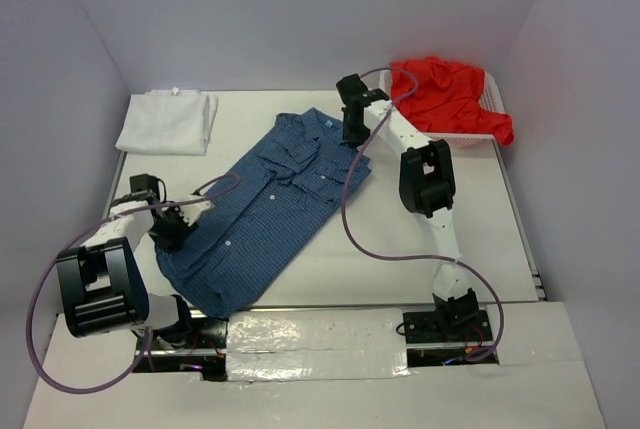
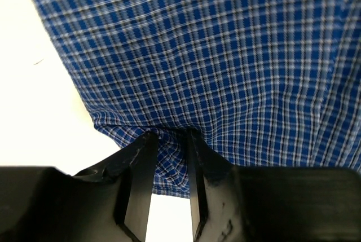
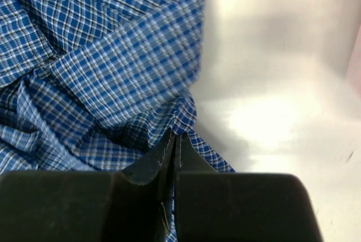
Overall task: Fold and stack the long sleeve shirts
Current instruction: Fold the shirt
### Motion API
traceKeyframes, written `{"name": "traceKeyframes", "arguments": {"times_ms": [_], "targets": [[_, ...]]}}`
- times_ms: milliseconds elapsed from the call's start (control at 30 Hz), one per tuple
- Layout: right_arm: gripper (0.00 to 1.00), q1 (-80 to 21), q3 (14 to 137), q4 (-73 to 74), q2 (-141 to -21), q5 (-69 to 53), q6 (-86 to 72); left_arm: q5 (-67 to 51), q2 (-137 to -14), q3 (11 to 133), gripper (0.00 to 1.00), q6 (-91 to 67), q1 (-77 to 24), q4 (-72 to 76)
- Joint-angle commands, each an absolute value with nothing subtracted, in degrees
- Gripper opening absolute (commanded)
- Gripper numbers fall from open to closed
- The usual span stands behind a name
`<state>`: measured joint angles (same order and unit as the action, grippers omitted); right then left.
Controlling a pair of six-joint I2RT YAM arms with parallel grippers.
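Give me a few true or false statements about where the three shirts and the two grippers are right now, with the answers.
1. The red shirt lies in the white basket at the far right. True.
2. The white shirt is spread open in the middle. False: it lies folded at the far left, and the blue checked shirt is in the middle.
3. The right gripper is shut on the blue checked shirt's edge. True.
4. The left gripper is over the white shirt. False: it is at the blue checked shirt's near-left edge, with cloth between its fingers.
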<state>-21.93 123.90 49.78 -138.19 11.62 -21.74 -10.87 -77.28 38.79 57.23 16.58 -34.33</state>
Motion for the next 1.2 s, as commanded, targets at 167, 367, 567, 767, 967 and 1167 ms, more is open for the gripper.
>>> {"name": "traceKeyframes", "arguments": {"times_ms": [167, 367, 567, 767, 967, 1167], "targets": [[0.02, -20.83, 133.49, 45.44, -142.29, 11.43, -18.63, -19.5, -81.38, 42.09, 0.42, 55.47, 8.89, -41.92], [0.26, -20.39, 142.92, 40.46, -143.38, 6.51, -19.43, -20.57, -81.21, 40.35, 0.45, 60.18, 3.52, -44.2], [0.77, -20.48, 140.97, 37.26, -137.3, 7.12, -15.47, -20.3, -79.37, 39.72, 0.56, 63.63, 3.52, -48.42], [1.0, -23.1, 122.34, 29.81, -115.3, 2.2, -14.76, -23.73, -78.4, 44.64, 0.75, 65.3, 8.16, -54.57], [1.0, -25.31, 88.58, 19.61, -93.36, 1.5, -29.32, -21.01, -76.2, 53.86, 0.81, 68.28, 11.95, -60.45], [1.0, -26.63, 69.65, 15.39, -87.72, 0.45, -36.99, -25.38, -74.89, 64.24, 0.81, 73.55, 11.95, -63.1]]}}
